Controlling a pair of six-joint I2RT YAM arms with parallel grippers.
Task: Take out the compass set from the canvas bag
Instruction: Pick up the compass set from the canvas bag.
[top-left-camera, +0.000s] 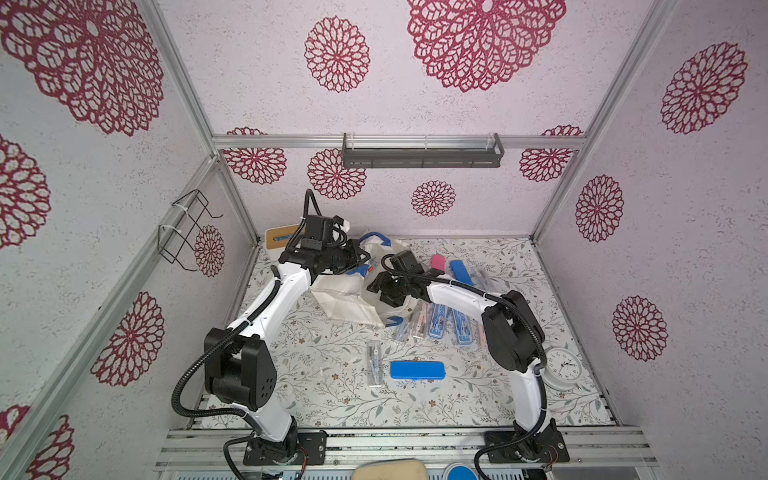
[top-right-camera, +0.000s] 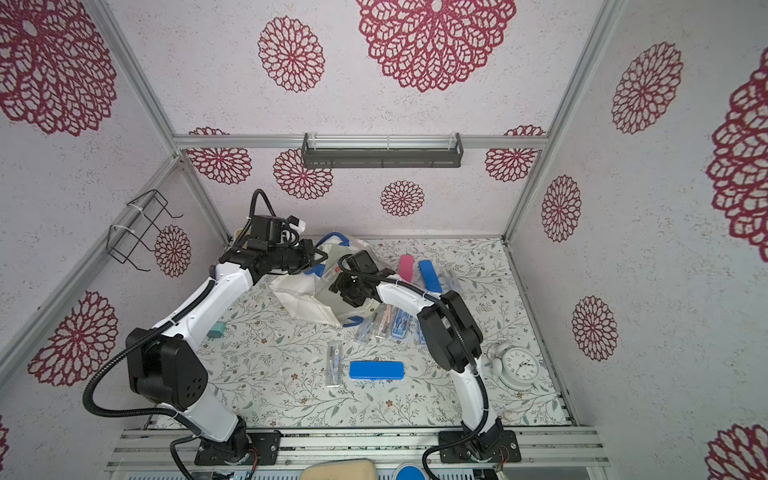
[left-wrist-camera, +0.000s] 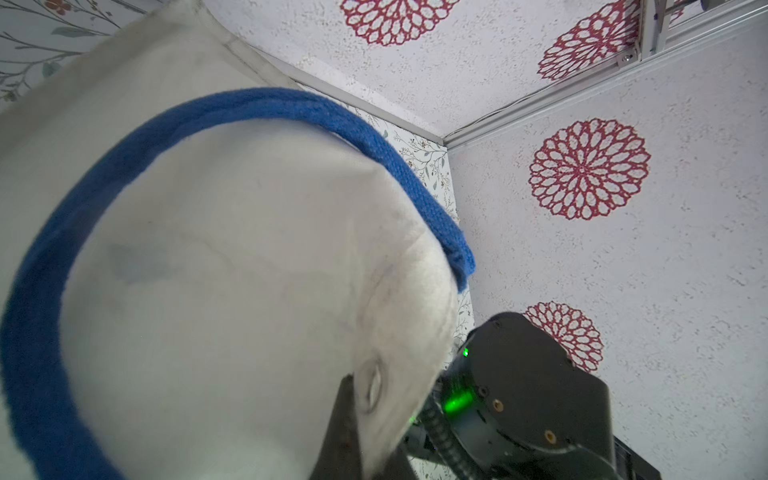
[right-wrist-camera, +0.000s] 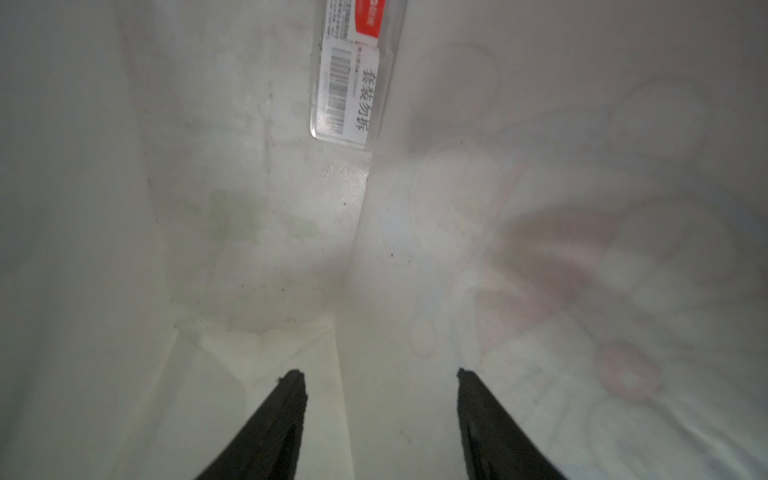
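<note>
The cream canvas bag (top-left-camera: 340, 301) (top-right-camera: 297, 297) with blue handles lies at the back middle of the table, its mouth lifted. My left gripper (top-left-camera: 359, 255) (left-wrist-camera: 365, 415) is shut on the bag's rim fabric (left-wrist-camera: 228, 270) and holds the mouth up. My right gripper (top-left-camera: 390, 296) (right-wrist-camera: 378, 374) reaches inside the bag, open, with only bare cloth (right-wrist-camera: 249, 216) between its fingers. Deeper in the bag a compass set (right-wrist-camera: 353, 75) in a clear case with a barcode label lies well beyond the fingertips, untouched.
Several compass cases lie outside the bag: a blue one (top-left-camera: 417, 370), a clear pack (top-left-camera: 374, 363), blue and clear ones (top-left-camera: 440, 320) by the bag, a pink case (top-left-camera: 437, 262). A white alarm clock (top-left-camera: 563, 365) stands right, a tan-topped white box (top-left-camera: 280, 239) back left.
</note>
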